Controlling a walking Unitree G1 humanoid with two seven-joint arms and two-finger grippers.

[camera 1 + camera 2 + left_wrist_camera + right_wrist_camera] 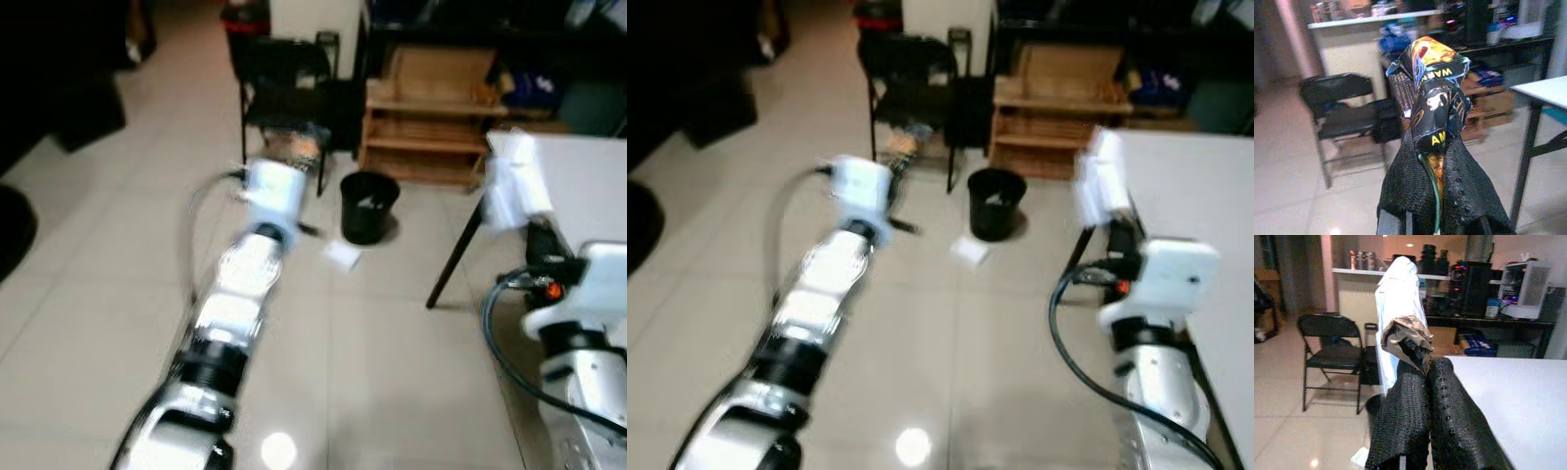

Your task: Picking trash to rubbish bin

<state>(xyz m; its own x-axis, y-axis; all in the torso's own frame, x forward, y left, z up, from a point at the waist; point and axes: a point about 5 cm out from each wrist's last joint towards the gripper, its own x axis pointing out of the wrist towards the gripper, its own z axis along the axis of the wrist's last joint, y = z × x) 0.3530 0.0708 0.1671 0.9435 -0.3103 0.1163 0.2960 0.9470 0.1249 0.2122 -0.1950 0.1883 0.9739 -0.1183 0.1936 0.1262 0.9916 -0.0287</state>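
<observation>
Jaws of left gripper (1437, 161) clamping printed wrapper (1436, 93), right gripper (1422, 382) clamping white wrapper (1398, 308).

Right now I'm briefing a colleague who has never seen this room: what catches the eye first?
Each gripper is shut on trash: the left gripper pinches a colourful printed wrapper, the right gripper a white and brown crumpled paper. Ahead on the tiled floor stands a black rubbish bin, with a white scrap lying beside it.

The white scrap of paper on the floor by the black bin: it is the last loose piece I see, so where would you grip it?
The white paper scrap lies flat on the tiles beside the black bin. Probably come from above and pinch one edge or corner.
</observation>
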